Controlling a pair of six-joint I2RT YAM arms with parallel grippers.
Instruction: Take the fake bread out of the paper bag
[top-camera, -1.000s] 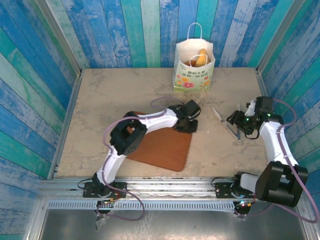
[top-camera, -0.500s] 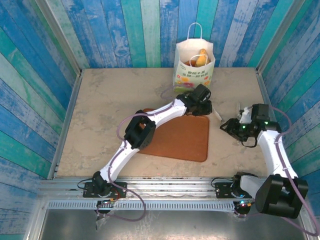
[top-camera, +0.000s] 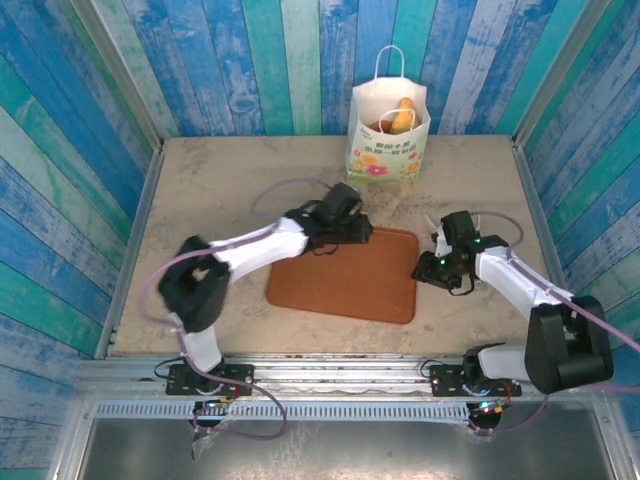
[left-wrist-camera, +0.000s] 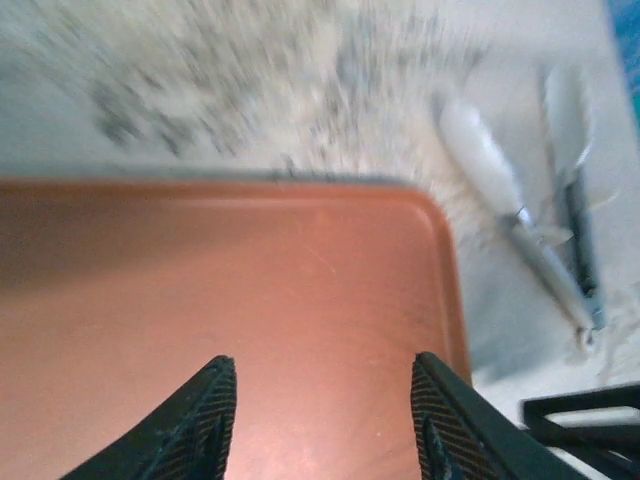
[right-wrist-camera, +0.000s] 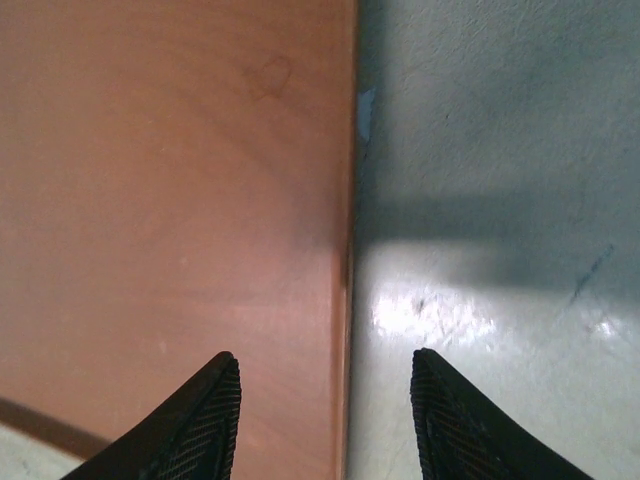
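From the top external view, you have the paper bag (top-camera: 388, 140) standing upright against the far edge of the tabletop (top-camera: 220, 200), a little right of its middle. The fake bread (top-camera: 396, 118) sits inside the bag's open mouth, golden-brown pieces showing above the rim. A flat reddish-brown tray (top-camera: 345, 280) lies around the middle of the tabletop, nearer the near edge than the bag is. Your left gripper (top-camera: 356, 231) hangs over the tray's far edge, and your right gripper (top-camera: 428, 268) sits at the tray's right edge. Both are well apart from the bag. A pale utensil (top-camera: 432, 221) lies on the tabletop just beyond the right arm.

In the left wrist view, your left gripper (left-wrist-camera: 320, 415) has its jaws spread, with nothing between them. Beneath it is the tray (left-wrist-camera: 250, 290), near its rounded far-right corner. The white utensil (left-wrist-camera: 500, 190) lies on the tabletop (left-wrist-camera: 250, 80) beside that corner.

In the right wrist view, your right gripper (right-wrist-camera: 325, 415) is parted too and holds nothing. The tray's (right-wrist-camera: 170, 200) right edge runs between the two fingers, with tray under the left one and bare tabletop (right-wrist-camera: 500, 150) under the right.
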